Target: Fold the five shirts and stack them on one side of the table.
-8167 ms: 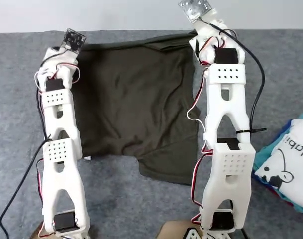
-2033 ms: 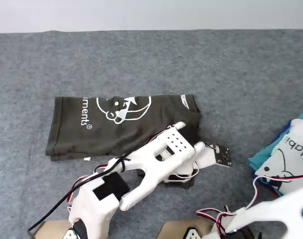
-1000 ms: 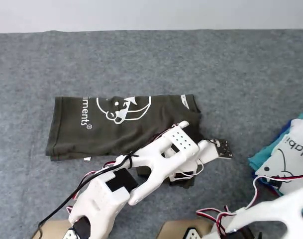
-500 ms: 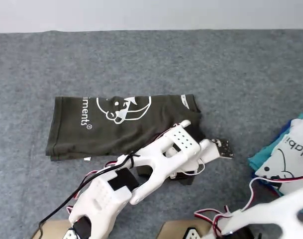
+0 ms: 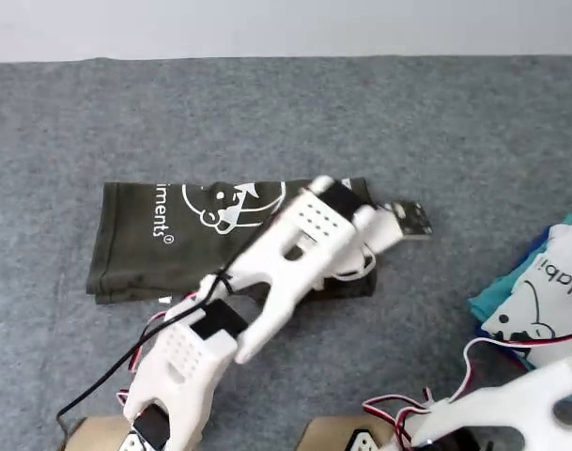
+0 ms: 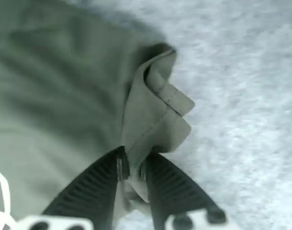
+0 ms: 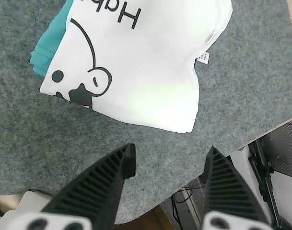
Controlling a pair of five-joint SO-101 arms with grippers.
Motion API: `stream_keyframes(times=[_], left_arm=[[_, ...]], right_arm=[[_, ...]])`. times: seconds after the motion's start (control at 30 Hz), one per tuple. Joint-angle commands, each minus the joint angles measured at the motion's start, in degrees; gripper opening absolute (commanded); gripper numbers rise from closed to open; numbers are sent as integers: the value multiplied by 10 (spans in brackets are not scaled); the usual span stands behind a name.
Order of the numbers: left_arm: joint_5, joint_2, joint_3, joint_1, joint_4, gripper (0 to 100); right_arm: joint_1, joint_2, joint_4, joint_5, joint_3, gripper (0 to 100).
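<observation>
Olive shirt [image 5: 163,249] runs sideways, its corner clamped between jaws of left gripper [image 6: 134,168], bare mat [image 6: 241,72] beyond; right gripper [image 7: 167,165] (jaws apart) faces white shirt [image 7: 136,62].

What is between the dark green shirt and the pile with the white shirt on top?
Only bare grey mat, as the high view shows. The dark green shirt lies apart from the pile topped by the white shirt.

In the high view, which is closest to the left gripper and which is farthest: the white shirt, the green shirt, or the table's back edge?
1. green shirt: mid-table, its corner pinched in the left gripper.
2. white shirt: on top of the pile at the right side.
3. table's back edge: far side, beyond the green shirt.
</observation>
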Motion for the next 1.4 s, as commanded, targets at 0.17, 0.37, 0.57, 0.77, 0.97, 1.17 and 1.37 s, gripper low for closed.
stream_keyframes(times=[0.17, 0.37, 0.57, 0.77, 0.97, 1.17, 1.37], left_arm=[[-39, -4, -24, -64, -47, 2], [-46, -4, -24, -69, -65, 2], [-44, -4, -24, -69, -104, 4], [-46, -4, -25, -82, -106, 5], [-47, -4, -24, -113, -123, 5], [-45, -5, -24, -111, -121, 30], [-18, -9, -43, -129, -121, 137]], right_arm=[[2, -16, 22, 4, -5, 234], [3, -17, 22, 4, 12, 234], [6, -17, 22, 4, 11, 234], [3, -42, 22, 4, 12, 234], [1, -57, 22, 4, 13, 234], [-7, -61, 22, 4, 23, 234], [-5, -61, 22, 4, 23, 234]])
